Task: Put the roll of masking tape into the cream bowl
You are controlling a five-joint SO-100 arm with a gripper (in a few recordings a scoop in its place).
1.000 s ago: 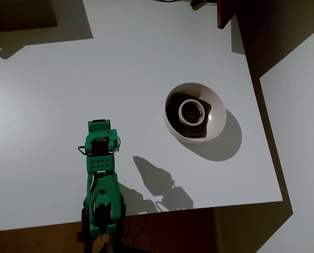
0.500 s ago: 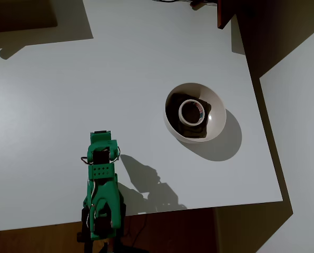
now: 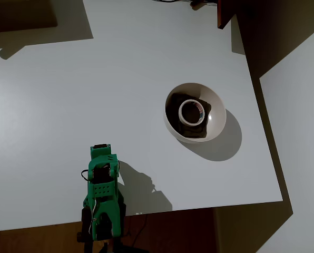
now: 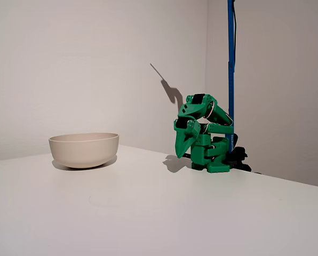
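The roll of masking tape [image 3: 190, 112] lies flat inside the cream bowl [image 3: 216, 116], a little left of the bowl's middle in the overhead view. From the side, in the fixed view, the cream bowl [image 4: 84, 150] stands on the table at the left and its wall hides the tape. The green arm [image 3: 101, 184] is folded over its base near the table's front edge, well to the left of the bowl. My gripper [image 4: 181, 153] points down at the table with its fingers together and nothing in them.
The white table [image 3: 94, 79] ends just right of the bowl and just below the arm's base. A blue pole [image 4: 231, 64] rises behind the arm. A dark object [image 3: 226, 13] stands at the table's far right corner.
The arm has drawn back toward its base, away from the bowl, and folded lower. The tape and the bowl have stayed put.
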